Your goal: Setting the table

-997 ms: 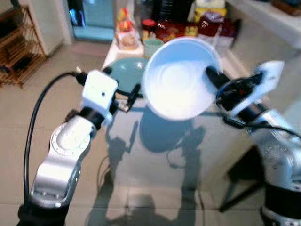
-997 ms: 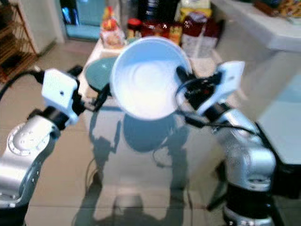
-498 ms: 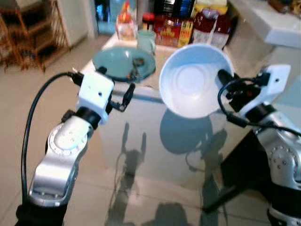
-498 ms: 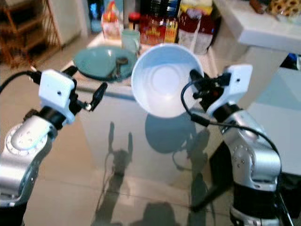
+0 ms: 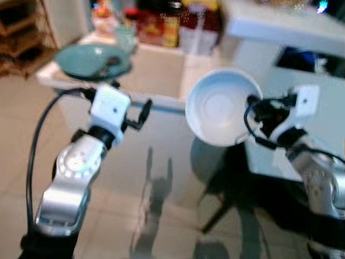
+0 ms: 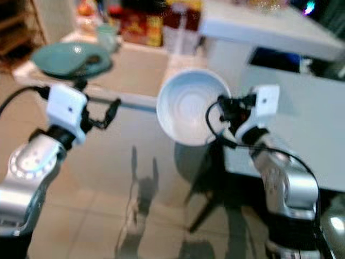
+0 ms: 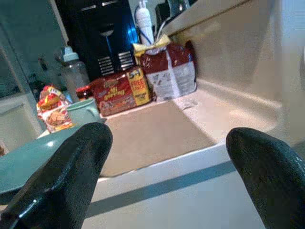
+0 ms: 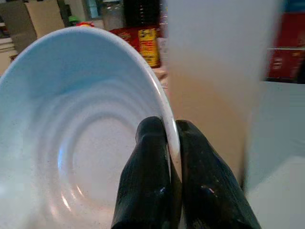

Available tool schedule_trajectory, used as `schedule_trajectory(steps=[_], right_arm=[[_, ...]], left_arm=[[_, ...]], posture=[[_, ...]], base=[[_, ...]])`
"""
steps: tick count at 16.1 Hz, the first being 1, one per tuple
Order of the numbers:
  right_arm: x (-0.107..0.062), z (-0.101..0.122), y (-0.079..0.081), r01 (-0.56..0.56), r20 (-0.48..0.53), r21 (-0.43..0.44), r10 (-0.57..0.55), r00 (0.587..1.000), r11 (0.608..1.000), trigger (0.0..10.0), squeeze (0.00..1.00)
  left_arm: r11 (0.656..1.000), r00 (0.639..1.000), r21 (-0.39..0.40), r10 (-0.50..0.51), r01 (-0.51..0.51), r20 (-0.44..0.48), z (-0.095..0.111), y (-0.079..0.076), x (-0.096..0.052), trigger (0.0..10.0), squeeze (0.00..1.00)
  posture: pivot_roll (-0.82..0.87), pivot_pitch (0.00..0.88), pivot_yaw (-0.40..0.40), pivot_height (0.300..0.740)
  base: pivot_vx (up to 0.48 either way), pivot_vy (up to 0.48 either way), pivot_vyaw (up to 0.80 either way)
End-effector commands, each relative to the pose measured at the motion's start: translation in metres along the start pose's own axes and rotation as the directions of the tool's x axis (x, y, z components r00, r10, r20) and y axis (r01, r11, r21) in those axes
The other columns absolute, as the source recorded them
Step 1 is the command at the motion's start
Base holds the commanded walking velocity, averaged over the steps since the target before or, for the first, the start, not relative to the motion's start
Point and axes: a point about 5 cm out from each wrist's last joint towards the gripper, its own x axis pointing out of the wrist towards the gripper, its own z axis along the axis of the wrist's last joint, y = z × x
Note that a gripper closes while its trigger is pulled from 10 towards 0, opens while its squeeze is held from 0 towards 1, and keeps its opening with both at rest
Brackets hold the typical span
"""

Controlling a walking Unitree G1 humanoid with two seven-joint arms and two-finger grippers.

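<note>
The robot stands before a pale table (image 5: 161, 81), and its right gripper (image 8: 172, 131) is pinched on the rim of a white bowl (image 5: 218, 110), one black finger inside the rim and the other outside. The bowl hangs in the air in front of the table's near edge, tipped up on its side so its ringed inside faces back toward the robot's head. The left gripper (image 7: 167, 143) is raised to about the same height, close to the table edge, its two black fingers (image 7: 71, 167) spread wide apart with nothing between them. On the near left corner of the table sits a teal plate (image 5: 91, 59), with something small and dark lying on it that is too blurred to make out. Just beyond the plate stands a pale green mug (image 7: 86, 112). Along the back of the table is a row of groceries: a red box with a yellow corner (image 7: 119, 90), a dark red and white bag (image 7: 169, 71), and a colourful snack packet (image 7: 52, 107) beside the mug. A white counter (image 6: 259, 27) runs to the right of the table, behind the right arm. The floor (image 5: 161, 216) below is tiled in light beige.
</note>
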Motion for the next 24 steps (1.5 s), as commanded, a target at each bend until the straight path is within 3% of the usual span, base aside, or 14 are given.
schedule_trajectory(steps=[1,7,11,13,17,24], right_arm=[[-0.003,0.006,-0.011,0.057,0.018,0.015,-0.058,0.998,0.998,10.0,0.00],[-0.005,0.001,-0.031,0.236,-0.016,0.086,-0.235,0.972,0.968,10.0,0.00],[0.001,0.003,-0.029,0.255,-0.001,0.102,-0.257,0.967,0.961,10.0,0.00],[0.004,-0.003,-0.022,0.259,-0.016,0.101,-0.259,0.966,0.961,10.0,0.00],[0.006,-0.006,-0.020,0.273,-0.053,0.123,-0.269,0.962,0.954,10.0,0.00],[0.010,-0.007,-0.019,0.278,-0.062,0.147,-0.272,0.960,0.949,10.0,0.00]], left_arm=[[1.000,1.000,0.000,-0.004,0.004,0.013,0.003,-0.004,0.002,10.0,0.00],[1.000,1.000,-0.013,0.003,-0.003,0.017,0.003,-0.006,0.005,10.0,0.00],[0.998,1.000,-0.048,0.027,-0.027,0.000,-0.002,-0.009,0.007,10.0,0.00],[0.994,0.994,-0.062,0.088,-0.092,-0.057,-0.014,-0.009,0.009,10.0,0.00],[0.996,0.998,-0.090,0.001,-0.006,-0.058,-0.013,-0.017,0.010,10.0,0.00],[0.994,0.999,-0.112,0.002,-0.006,-0.039,-0.009,-0.016,0.011,10.0,0.00]], posture=[[-0.01,0.000,-0.049,0.740],[-0.01,0.000,-0.040,0.740],[-0.01,0.000,-0.038,0.740],[-0.02,0.000,-0.036,0.740],[-0.02,0.000,-0.031,0.740],[-0.01,0.001,-0.033,0.740]], base=[[0.000,-0.480,0.00],[0.000,-0.480,0.00],[0.000,-0.480,0.00],[0.000,-0.480,0.00],[0.000,0.000,0.00],[0.374,0.000,-0.25]])
